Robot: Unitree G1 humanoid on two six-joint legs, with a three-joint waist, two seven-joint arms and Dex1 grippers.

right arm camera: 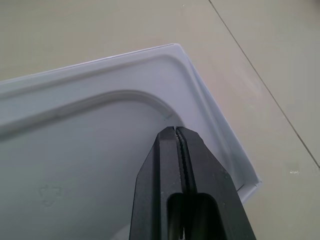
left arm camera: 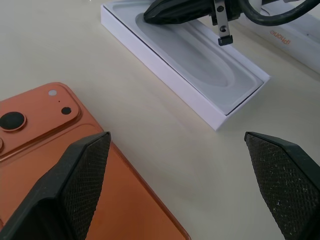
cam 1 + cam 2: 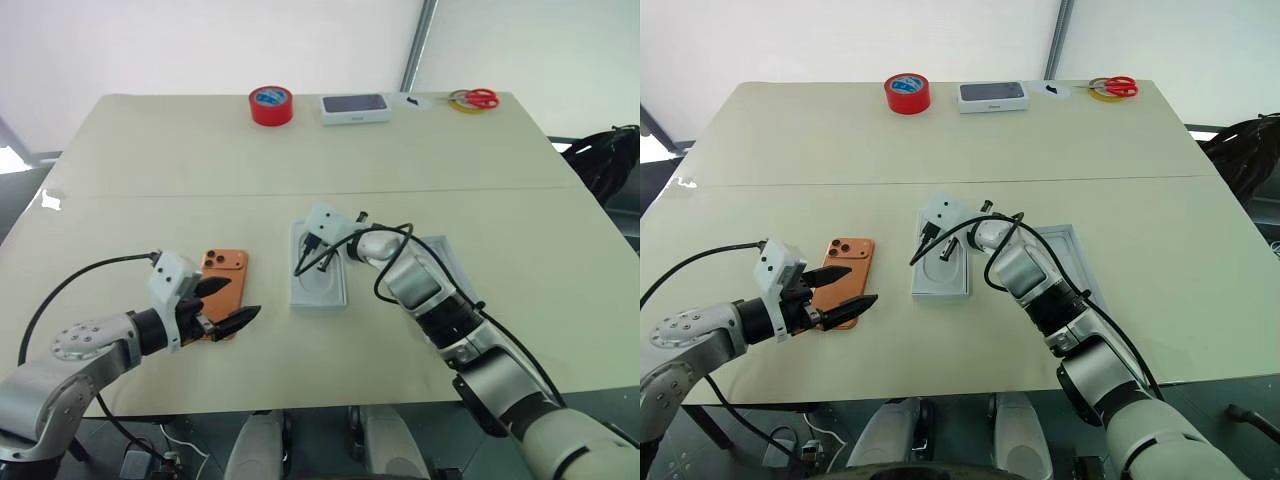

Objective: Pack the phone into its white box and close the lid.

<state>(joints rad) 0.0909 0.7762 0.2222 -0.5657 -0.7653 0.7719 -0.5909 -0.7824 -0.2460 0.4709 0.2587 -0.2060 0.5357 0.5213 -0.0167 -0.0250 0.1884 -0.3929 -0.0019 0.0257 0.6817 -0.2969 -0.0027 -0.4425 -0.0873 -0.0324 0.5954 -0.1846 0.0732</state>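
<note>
Orange phone (image 3: 223, 280): lying back-up, just left of white box (image 3: 318, 268).
Left gripper (image 3: 222, 305): hovering wide apart above phone.
Right gripper (image 3: 312, 262): pressing shut inside box.
Risk: closed fingers possibly shoving box, blocking insertion.

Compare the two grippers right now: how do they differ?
The left gripper is open, its fingers spread above the phone; the right gripper is shut, its fingers pressed together over the white box. The left is nearer the table edge, the right further out. Neither holds anything.

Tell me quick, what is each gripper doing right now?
Left gripper: open, empty, beside the flat orange phone.
Right gripper: closed, empty, over the white cardboard box.
</note>
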